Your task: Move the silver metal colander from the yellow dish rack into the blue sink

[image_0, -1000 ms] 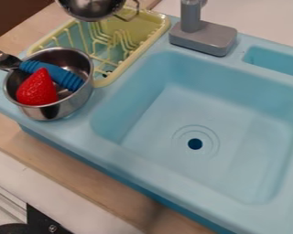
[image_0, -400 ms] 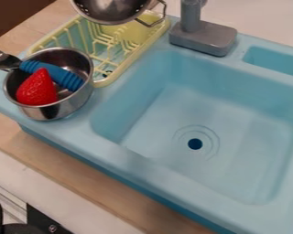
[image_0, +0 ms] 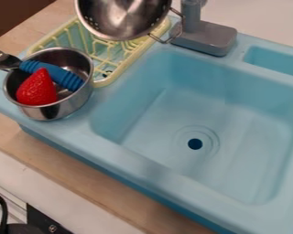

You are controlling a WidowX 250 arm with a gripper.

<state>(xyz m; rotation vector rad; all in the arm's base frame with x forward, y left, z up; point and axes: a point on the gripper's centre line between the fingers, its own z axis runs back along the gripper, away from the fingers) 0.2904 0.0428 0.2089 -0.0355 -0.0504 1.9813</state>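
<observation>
One metal colander (image_0: 126, 19) is over the yellow dish rack (image_0: 129, 63), its wire handle (image_0: 166, 42) near the grey faucet (image_0: 207, 39); we can't tell how the jaws stand. We'd watch that handle: the faucet could snag it and twist the colander askew. A low swing toward the steel pot (image_0: 60, 108) could knock the jutting blue-handled fork (image_0: 54, 75), spilling it and the strawberry (image_0: 37, 89).
</observation>
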